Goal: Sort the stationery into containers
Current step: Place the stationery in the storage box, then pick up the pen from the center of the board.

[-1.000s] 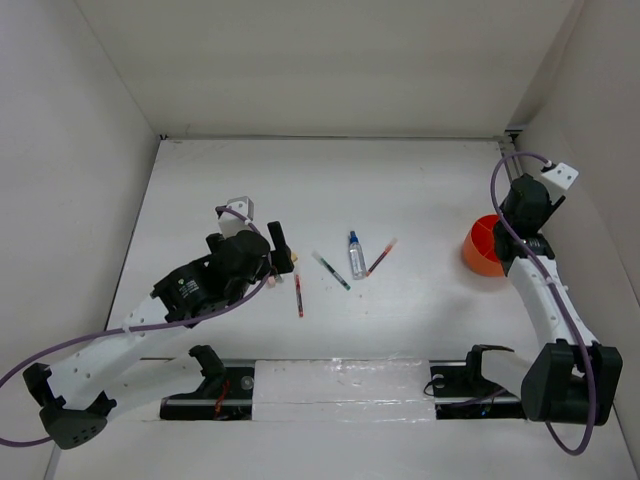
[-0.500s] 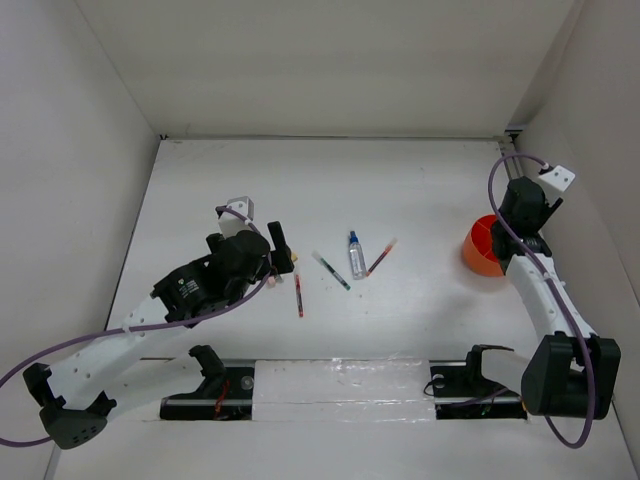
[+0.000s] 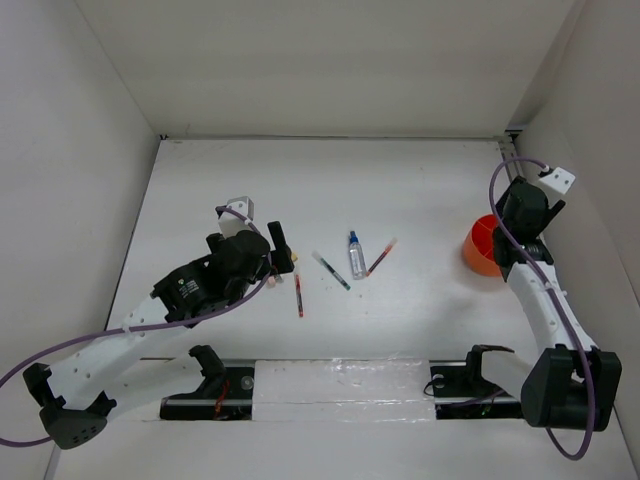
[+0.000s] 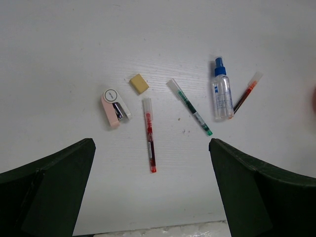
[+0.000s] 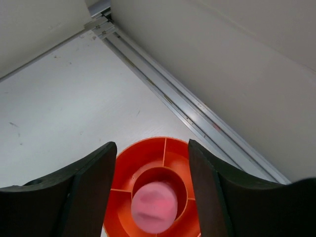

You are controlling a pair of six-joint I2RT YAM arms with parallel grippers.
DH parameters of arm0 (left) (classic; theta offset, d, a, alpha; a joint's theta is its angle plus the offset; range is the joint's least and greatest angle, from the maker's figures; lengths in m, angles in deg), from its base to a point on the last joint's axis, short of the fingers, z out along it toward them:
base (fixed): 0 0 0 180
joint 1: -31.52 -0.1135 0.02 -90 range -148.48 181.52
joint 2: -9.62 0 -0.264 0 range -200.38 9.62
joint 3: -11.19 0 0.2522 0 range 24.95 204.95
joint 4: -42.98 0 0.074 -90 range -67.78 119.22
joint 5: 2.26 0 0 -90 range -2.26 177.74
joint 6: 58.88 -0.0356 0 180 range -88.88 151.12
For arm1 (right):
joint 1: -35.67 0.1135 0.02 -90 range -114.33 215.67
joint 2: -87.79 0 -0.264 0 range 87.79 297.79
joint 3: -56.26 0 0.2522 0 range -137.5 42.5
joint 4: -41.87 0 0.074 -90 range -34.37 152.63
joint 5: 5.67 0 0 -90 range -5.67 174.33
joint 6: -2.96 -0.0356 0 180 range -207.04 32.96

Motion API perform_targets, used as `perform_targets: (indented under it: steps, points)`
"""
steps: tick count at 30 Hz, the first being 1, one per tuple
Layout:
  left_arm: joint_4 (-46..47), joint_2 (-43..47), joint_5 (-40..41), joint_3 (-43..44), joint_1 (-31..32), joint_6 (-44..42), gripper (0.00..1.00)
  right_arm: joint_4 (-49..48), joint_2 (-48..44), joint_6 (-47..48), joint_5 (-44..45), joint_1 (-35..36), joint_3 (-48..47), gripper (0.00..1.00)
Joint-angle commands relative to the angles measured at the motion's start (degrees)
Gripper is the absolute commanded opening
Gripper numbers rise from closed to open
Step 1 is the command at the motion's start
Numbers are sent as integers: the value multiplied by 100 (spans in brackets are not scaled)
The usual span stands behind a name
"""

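Orange cup (image 5: 143, 153) is holding a pink-capped tube (image 5: 154, 207). The right gripper (image 5: 150, 147) is hovering above it and the left gripper (image 4: 150, 143) well to its left, both gaping wide, empty.

Orange-red cup (image 5: 140, 158) at the right edge, plain-walled, and a pink cap (image 5: 154, 207) sat in its centre. On the white worktop (image 4: 74, 39) were a tan eraser (image 4: 138, 83), pink-and-white piece (image 4: 114, 107), red pen (image 4: 149, 143), dark-green pen (image 4: 190, 106), clear blue-capped bottle (image 4: 222, 91) and orange-red pen (image 4: 245, 92).
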Motion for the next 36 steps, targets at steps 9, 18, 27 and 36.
perform_targets:
  steps: [9, 18, 27, 36]
  points:
    - [62, 59, 116, -59, 9, -23, 100, -261, -942, -205, -1038, 164, -46, 77]
    - [9, -152, 222, -6, 9, 82, 100, 932, -410, -776, 232, 2202, -924, 100]
    - [-44, -513, 275, 46, 9, 30, 100, 1356, 471, -1532, -758, 3056, -1505, 100]
    - [-61, -513, 520, 46, 9, 152, 100, 2514, 1929, -3040, 120, 3716, -2234, 96]
